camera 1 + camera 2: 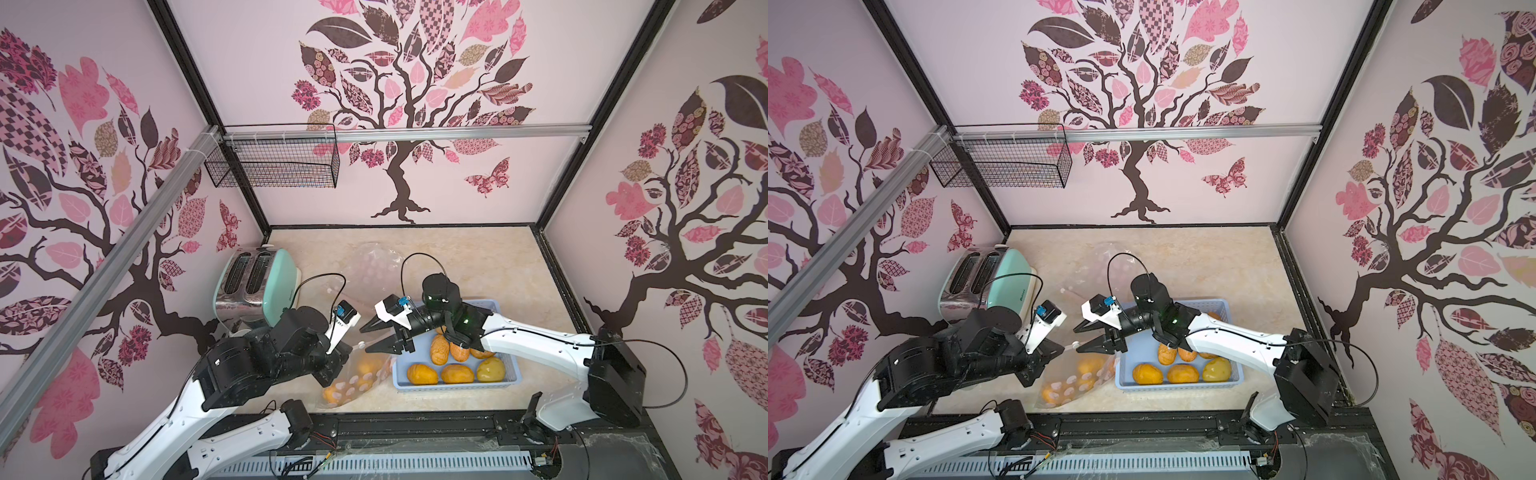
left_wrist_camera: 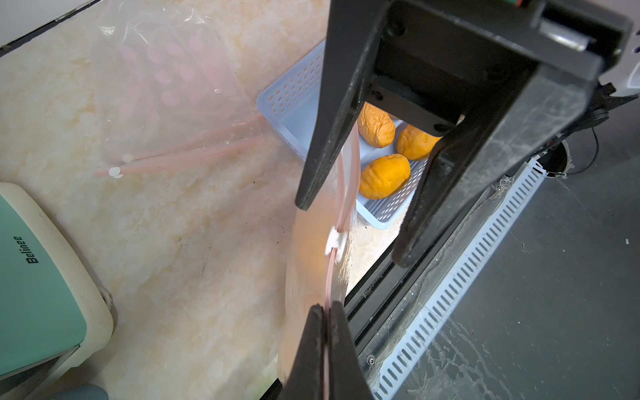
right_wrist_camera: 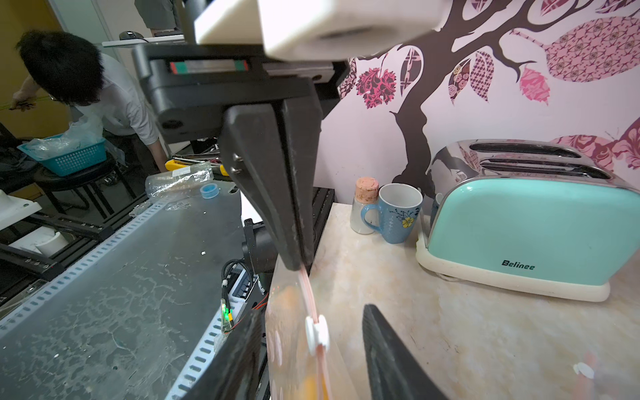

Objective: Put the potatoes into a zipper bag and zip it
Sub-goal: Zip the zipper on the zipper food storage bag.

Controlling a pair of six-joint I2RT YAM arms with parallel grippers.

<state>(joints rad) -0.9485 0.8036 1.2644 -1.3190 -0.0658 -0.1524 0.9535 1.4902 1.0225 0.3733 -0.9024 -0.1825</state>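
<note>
The clear zipper bag (image 1: 357, 380) with pale dots rests at the table's front and holds several orange potatoes (image 1: 332, 392). My left gripper (image 2: 325, 308) is shut on the bag's pink zip strip at one end. The white slider (image 2: 335, 240) sits partway along that strip. My right gripper (image 3: 311, 311) is open, one finger on each side of the slider (image 3: 317, 334), not touching it. In both top views the two grippers (image 1: 363, 340) (image 1: 1076, 340) meet above the bag. Several more potatoes (image 1: 457, 373), one yellow-green (image 1: 491, 370), lie in the blue basket (image 1: 457, 388).
A second, empty dotted bag (image 1: 374, 266) lies flat behind the arms. A mint toaster (image 1: 257, 282) stands at the left, with a blue mug (image 3: 398, 214) and a cork-stopped jar (image 3: 365, 204) beside it. A wire basket (image 1: 274, 162) hangs on the back wall.
</note>
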